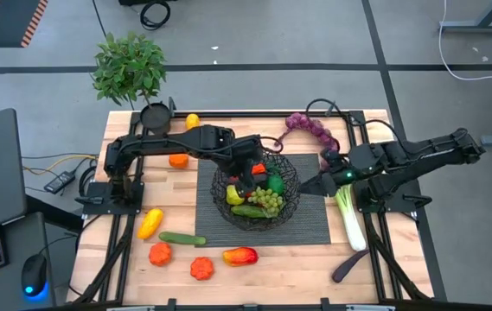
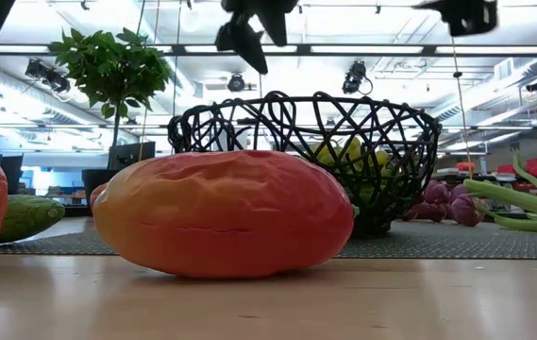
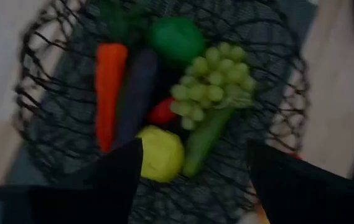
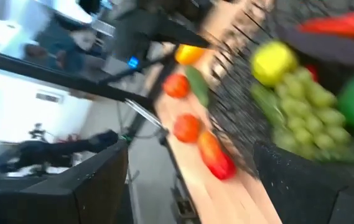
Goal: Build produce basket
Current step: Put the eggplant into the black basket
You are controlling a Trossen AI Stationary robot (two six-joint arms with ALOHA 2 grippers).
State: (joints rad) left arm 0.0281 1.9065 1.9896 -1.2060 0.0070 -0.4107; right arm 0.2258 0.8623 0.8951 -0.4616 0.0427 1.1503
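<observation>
- My left gripper (image 1: pixel 244 183) hangs over the basket (image 1: pixel 287 169), its fingers (image 3: pixel 117 171) spread apart with nothing between them.
- Directly below that gripper, inside the basket, I see a carrot (image 3: pixel 109 87), a dark aubergine (image 3: pixel 136 93), a green round piece (image 3: pixel 177 38), green grapes (image 3: pixel 211 81), a lemon (image 3: pixel 161 152), a cucumber (image 3: pixel 203 138) and a bit of something red (image 3: pixel 163 112).
- The basket sits on a dark mat (image 1: pixel 315 223) in the middle of the surface (image 1: pixel 280 268).
- My right gripper (image 1: pixel 308 186) is moving just beside the basket's rim, on the far side from the left gripper, jaws wide and empty.
- Behind the right gripper lie purple onions (image 1: pixel 313 128); beside its arm, a leek (image 1: pixel 349 216) and another aubergine (image 1: pixel 348 266).
- Toward the near edge from the left gripper lie a yellow pepper (image 1: pixel 149 223), a second cucumber (image 1: pixel 182 238), 2 tomatoes (image 1: pixel 160 253) and a red-yellow fruit (image 1: pixel 240 256).
- A potted plant (image 1: pixel 130 67) stands at the far corner.
</observation>
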